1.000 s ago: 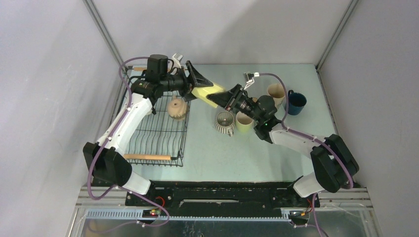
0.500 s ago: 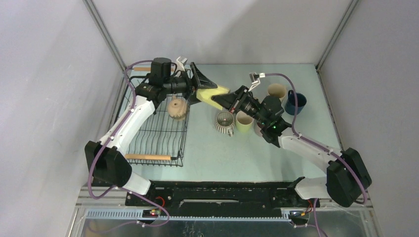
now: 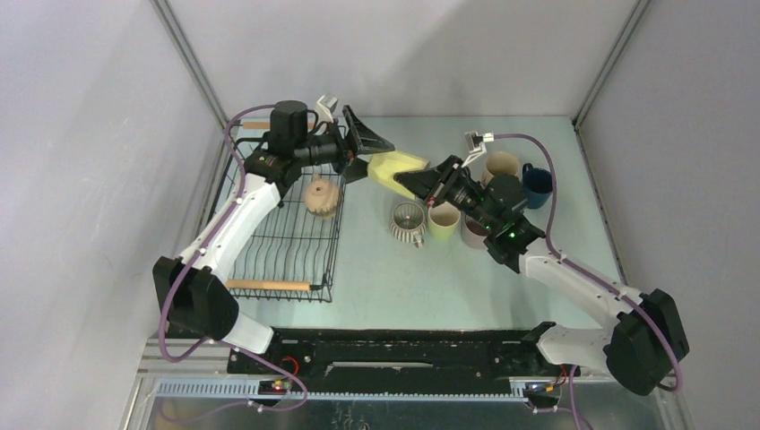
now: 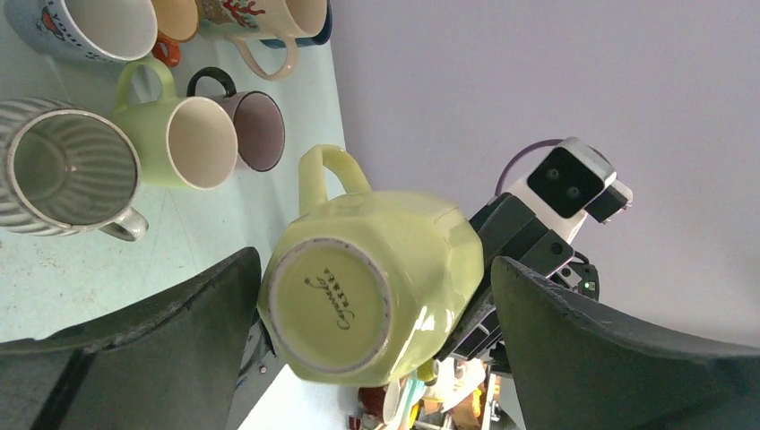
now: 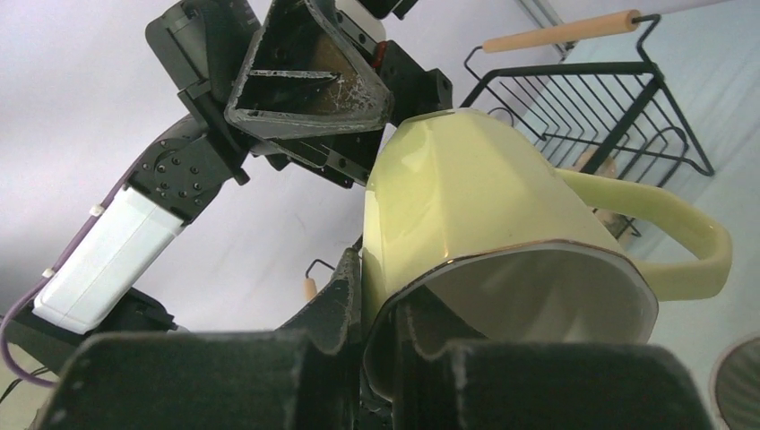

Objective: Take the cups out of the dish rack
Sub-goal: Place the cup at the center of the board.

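1. Looks like a mid-air handover: the pale yellow-green faceted ceramic mug (image 3: 397, 167) hangs tilted over the table (image 3: 376, 269), between the black wire dish rack (image 3: 269, 251) and the unloaded cups (image 3: 448, 219)
2. The right gripper (image 5: 376, 296) pinches its rim; the left gripper (image 3: 375, 159) gapes wide, fingers clear
3. Only the left wrist shows its stamped base; overhead, a ribbed tan cup (image 3: 321, 197) in the rack

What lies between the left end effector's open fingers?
The pale yellow-green ceramic mug, its rim pinched by the right end effector; the left wrist view shows it.
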`<state>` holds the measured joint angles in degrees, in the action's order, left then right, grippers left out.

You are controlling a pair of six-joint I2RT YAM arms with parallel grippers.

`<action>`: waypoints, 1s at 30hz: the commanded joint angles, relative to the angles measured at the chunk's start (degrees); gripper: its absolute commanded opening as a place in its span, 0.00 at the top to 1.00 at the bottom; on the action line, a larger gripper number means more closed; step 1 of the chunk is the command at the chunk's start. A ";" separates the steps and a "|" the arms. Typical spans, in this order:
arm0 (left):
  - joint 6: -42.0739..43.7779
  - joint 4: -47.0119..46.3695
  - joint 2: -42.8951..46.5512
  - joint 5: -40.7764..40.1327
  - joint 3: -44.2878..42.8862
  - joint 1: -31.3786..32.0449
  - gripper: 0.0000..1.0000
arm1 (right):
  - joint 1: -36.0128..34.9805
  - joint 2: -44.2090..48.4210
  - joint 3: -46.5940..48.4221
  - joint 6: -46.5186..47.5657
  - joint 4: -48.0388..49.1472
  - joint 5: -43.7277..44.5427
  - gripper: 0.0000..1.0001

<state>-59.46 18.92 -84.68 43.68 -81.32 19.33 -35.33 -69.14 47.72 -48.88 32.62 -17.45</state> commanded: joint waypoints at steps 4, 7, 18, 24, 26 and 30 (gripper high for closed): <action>8.98 6.84 2.50 -3.51 -4.12 -0.89 0.00 | 0.82 7.98 2.86 5.17 -8.74 4.40 1.00; 13.02 10.81 3.01 -5.97 -6.04 -1.14 0.00 | 1.40 11.03 3.90 6.89 -16.44 5.97 1.00; 24.56 18.86 9.59 -16.46 -4.43 0.39 0.00 | 5.28 18.62 11.94 11.26 -49.02 12.78 1.00; 29.80 20.81 14.55 -23.63 -0.34 4.59 0.00 | 7.32 19.16 16.74 12.04 -62.38 16.96 1.00; 31.41 20.92 16.26 -26.19 1.31 5.88 0.00 | 8.04 18.79 18.51 12.40 -66.49 19.29 1.00; 33.19 20.63 18.93 -29.68 4.81 7.60 0.00 | 10.33 16.79 22.44 13.42 -74.05 21.96 1.00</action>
<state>-30.83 39.03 -68.47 19.99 -80.18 25.54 -27.09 -51.94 63.61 -37.67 -36.40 -0.23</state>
